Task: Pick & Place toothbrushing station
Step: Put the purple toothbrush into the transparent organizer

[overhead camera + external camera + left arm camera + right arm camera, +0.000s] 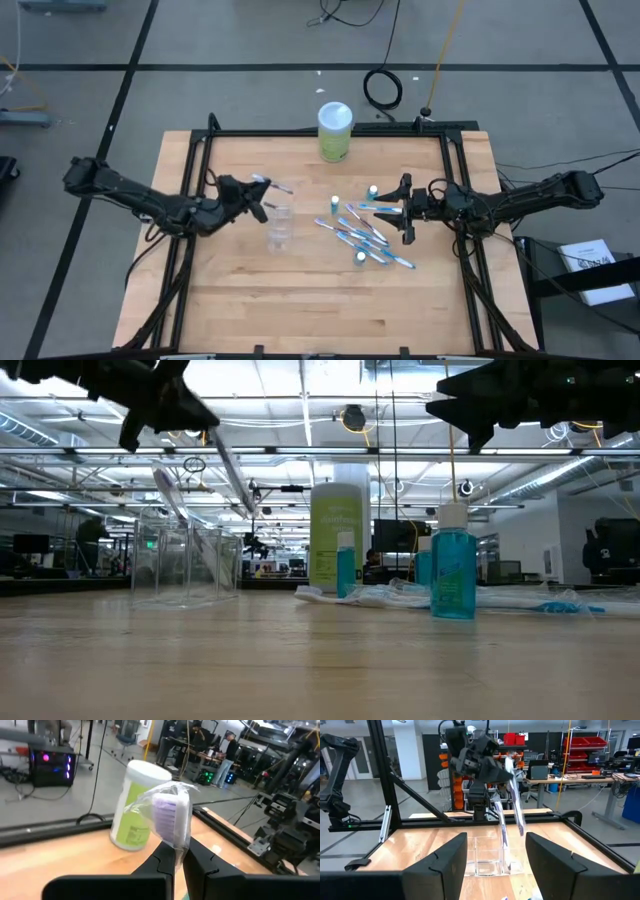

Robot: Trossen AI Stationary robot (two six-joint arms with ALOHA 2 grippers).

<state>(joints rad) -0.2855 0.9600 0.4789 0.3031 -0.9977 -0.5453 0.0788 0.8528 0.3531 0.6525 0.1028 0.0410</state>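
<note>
A clear plastic cup (279,228) stands on the wooden table left of centre, with one wrapped toothbrush (501,827) leaning in it. My left gripper (256,196) hovers just beyond the cup's far left side, shut on another wrapped toothbrush (276,186). Several blue-and-white toothbrushes (360,235) lie in a loose heap right of centre, with small teal tubes (372,190) standing around them. My right gripper (405,210) hangs open above the heap's right edge, nothing between its fingers, facing the cup (490,857). My left gripper pinches the wrapped toothbrush between its two shut fingers, just behind the bristle head (172,817), which sticks out past the fingertips. The brush is lifted clear of the table. It slants down from the gripper, with its free end (520,827) above the cup.
A green canister with a white lid (335,132) stands at the table's far edge, centre. A black frame rail (330,133) runs around the tabletop. Bare wood lies along the near edge (320,300).
</note>
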